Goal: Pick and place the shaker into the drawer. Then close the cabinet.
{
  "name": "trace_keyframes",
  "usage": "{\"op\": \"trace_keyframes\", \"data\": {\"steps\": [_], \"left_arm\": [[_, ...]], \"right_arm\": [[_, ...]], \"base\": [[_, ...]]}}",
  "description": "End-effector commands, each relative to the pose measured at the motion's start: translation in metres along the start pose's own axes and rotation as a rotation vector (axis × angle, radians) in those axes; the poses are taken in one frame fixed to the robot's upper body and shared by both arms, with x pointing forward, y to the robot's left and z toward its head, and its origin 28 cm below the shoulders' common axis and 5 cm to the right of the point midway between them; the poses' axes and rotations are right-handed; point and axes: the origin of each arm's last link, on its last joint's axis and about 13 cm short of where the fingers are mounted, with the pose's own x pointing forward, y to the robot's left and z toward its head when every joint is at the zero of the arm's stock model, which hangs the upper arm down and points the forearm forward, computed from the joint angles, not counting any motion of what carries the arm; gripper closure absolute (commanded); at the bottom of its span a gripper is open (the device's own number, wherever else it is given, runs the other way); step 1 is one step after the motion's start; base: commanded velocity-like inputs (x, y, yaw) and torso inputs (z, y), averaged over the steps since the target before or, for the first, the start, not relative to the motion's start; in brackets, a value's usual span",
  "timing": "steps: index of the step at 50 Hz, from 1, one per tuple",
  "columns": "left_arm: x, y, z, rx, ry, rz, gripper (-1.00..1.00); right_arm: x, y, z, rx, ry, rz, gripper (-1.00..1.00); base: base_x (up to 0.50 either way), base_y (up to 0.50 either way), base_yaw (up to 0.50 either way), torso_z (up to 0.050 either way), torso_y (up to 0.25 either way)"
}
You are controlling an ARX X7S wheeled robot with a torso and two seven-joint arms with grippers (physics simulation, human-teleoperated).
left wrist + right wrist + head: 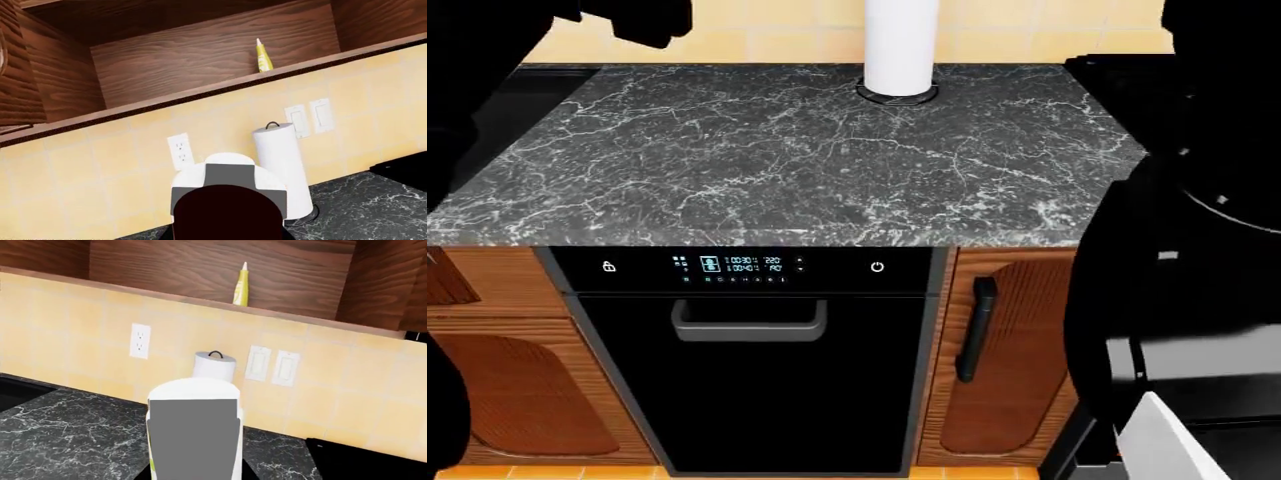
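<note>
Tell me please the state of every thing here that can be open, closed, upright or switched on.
Upper cabinet: open, inside visible.
Yellow bottle: upright on the cabinet shelf.
Paper towel roll: upright on the counter.
Dishwasher: door closed, display lit.
Lower cabinet door: closed.
Left hand: fingers hidden, cannot tell.
Right hand: fingers hidden, cannot tell.

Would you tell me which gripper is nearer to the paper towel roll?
Left. The left gripper is well off to the left of the paper towel roll; the right gripper is farther back.
</note>
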Motion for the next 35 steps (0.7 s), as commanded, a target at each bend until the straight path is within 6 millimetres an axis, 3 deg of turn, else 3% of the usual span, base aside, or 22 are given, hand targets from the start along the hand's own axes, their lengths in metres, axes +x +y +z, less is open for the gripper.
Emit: {"op": "trace_keyframes", "data": {"steps": [1, 14, 35], "left_arm": [[-0.0068, -0.0038, -0.0168, -0.039, -0.015, 0.007, 1.00], [-0.0076, -0.0044, -0.0197, -0.053, -0.017, 0.004, 1.00], [-0.0102, -0.0064, -0.0168, -0.052, -0.017, -0.002, 1.00]], "right_arm": [[-0.0025, 0.0048, -0.0292, 0.002, 0.005, 0.006, 1.00], [-0.0018, 0.0074, -0.0342, -0.010, 0.017, 0.013, 1.00], [-0.0005, 0.0069, -0.0301, -0.012, 0.019, 0.015, 1.00]], "base": [[0.00, 0.00, 0.00, 0.000, 0.000], [0.00, 0.00, 0.00, 0.000, 0.001], [-0.49, 0.00, 0.00, 0.000, 0.001]]}}
